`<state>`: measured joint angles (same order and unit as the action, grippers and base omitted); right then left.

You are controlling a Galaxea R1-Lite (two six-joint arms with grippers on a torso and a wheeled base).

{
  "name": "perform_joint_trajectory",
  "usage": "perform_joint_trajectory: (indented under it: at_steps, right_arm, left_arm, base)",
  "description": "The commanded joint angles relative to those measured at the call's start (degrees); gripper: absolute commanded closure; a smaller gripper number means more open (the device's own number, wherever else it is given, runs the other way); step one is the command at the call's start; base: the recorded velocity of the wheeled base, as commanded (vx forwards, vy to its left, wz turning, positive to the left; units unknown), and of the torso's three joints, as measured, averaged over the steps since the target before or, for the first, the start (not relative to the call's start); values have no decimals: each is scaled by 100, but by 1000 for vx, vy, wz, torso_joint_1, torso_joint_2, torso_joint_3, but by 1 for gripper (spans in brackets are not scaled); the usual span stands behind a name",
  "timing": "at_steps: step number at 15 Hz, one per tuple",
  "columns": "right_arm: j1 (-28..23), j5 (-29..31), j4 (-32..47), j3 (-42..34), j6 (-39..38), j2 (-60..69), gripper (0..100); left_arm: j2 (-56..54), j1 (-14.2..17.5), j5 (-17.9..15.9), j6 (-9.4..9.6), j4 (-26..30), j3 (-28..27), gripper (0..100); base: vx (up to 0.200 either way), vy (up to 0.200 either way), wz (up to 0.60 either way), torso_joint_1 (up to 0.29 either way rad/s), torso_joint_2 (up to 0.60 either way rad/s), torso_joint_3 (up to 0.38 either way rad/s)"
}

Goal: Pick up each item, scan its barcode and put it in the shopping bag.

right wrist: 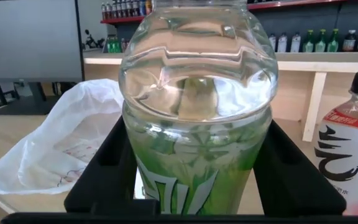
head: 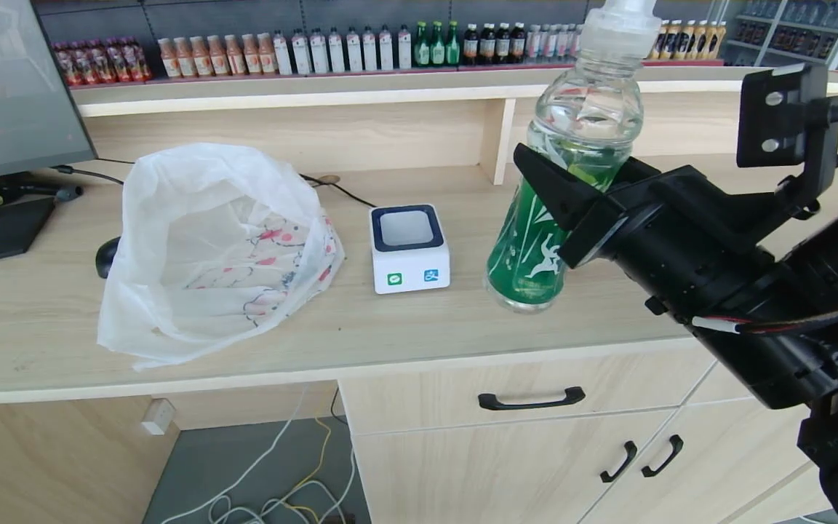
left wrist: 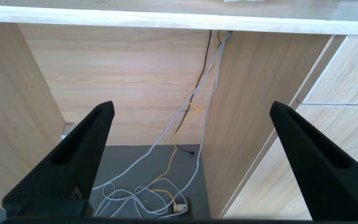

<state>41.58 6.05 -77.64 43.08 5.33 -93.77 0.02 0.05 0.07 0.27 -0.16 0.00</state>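
Left gripper (left wrist: 191,109): fingers wide apart, holding nothing, low by the cables (left wrist: 166,186) under the counter (head: 390,327). On the counter, left: white shopping bag (head: 215,247), slumped, mouth open. Middle: white scanner (head: 409,247), just right of the bag. Right: right gripper (head: 579,182) clamped around a green-labelled bottle (head: 532,247), near upright, right of the scanner. Cannot tell if its base touches the counter.

Green-labelled bottle (head: 528,244), white red-patterned bag (head: 172,240)
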Motion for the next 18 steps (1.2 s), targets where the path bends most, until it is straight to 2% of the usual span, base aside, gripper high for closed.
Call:
perform_joint_trajectory:
  at_steps: [1,8,18]
  right_arm:
    - [-1,2,-40,-28,3,-36,100]
    - [-1,19,-181,-169,-120,87,100]
    - [-27,19,-225,-142,-128,61,100]
  left_arm:
    - [-2,4,1,0,-2,0,0]
    - [-2,4,1,-9,-2,0,0]
    - [-2,4,1,-18,-2,0,0]
  base:
    - [0,0,0,0,0,0]
    - [0,0,0,0,0,0]
    - [0,200,0,1,3,3]
